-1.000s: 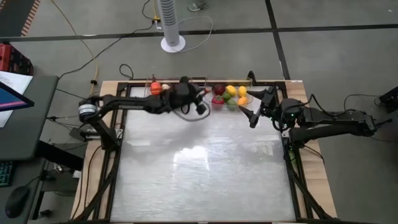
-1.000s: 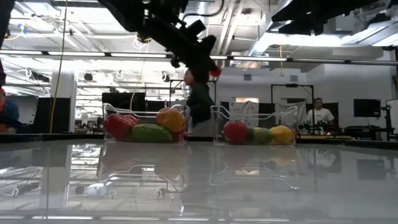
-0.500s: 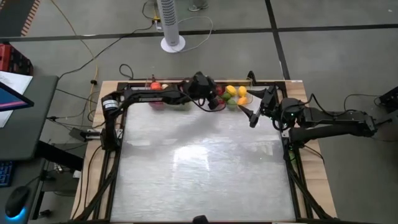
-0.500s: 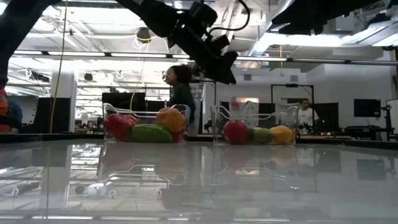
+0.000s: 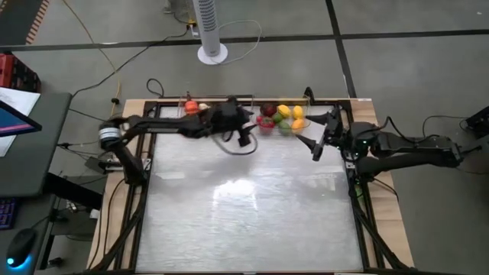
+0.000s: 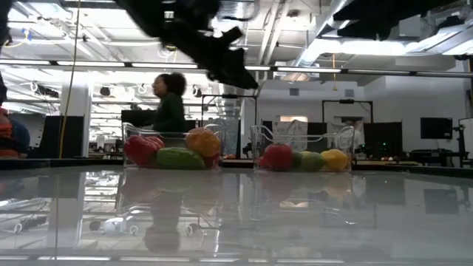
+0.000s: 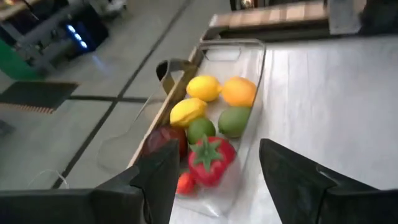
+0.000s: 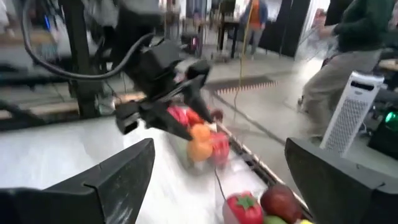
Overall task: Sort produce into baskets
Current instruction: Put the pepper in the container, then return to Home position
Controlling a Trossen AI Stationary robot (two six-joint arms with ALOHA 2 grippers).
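Two clear bins stand at the table's far edge. The right bin holds lemons, an orange one, limes, a red pepper and a dark red piece. The left bin holds red, green and orange pieces; my left arm covers most of it in the high view. My left gripper is open and empty, up in the air between the bins. My right gripper is open and empty, near the right bin.
The bare table top stretches from the bins to the near edge. A white fan stand is on the floor beyond the far edge. A person is in the room behind, and another stands by the fan.
My left gripper has swung toward the table's right over the right bin, then back toward the left, staying high. A red bit showed at its fingertips one second ago; now they are empty. My right gripper has shifted a little toward the right edge.
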